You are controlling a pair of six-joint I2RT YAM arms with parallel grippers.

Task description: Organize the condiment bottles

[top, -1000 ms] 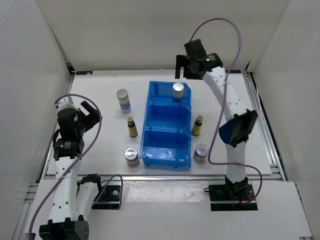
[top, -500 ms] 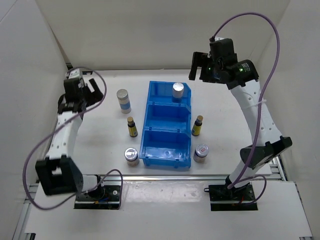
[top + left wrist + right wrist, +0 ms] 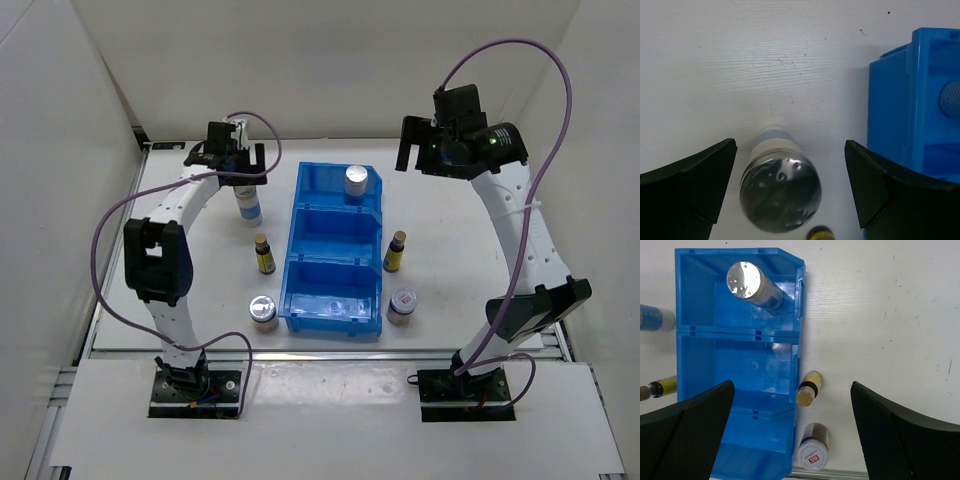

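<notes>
A white bottle with a blue band (image 3: 247,205) stands left of the blue bin (image 3: 292,240); a second one (image 3: 356,180) stands in the bin's far compartment. Slim dark bottles (image 3: 264,253) (image 3: 396,250) and squat silver-lidded jars (image 3: 262,312) (image 3: 401,303) stand on either side of the bin. My left gripper (image 3: 232,160) is open above the left white bottle (image 3: 781,195), whose cap lies between the fingers (image 3: 690,195). My right gripper (image 3: 430,150) is open and empty, high over the table right of the bin (image 3: 740,337), looking down on the binned bottle (image 3: 752,285), a slim bottle (image 3: 807,388) and a jar (image 3: 812,450).
White walls close in the table at the back and both sides. The bin's middle and near compartments hold nothing. The bin's wall (image 3: 890,110) is just right of my left gripper. A metal rail runs along the table's near edge (image 3: 320,350).
My left arm has swung from the near left to the far side and now hovers over the left white bottle. My right gripper has moved right, away from above the bin.
</notes>
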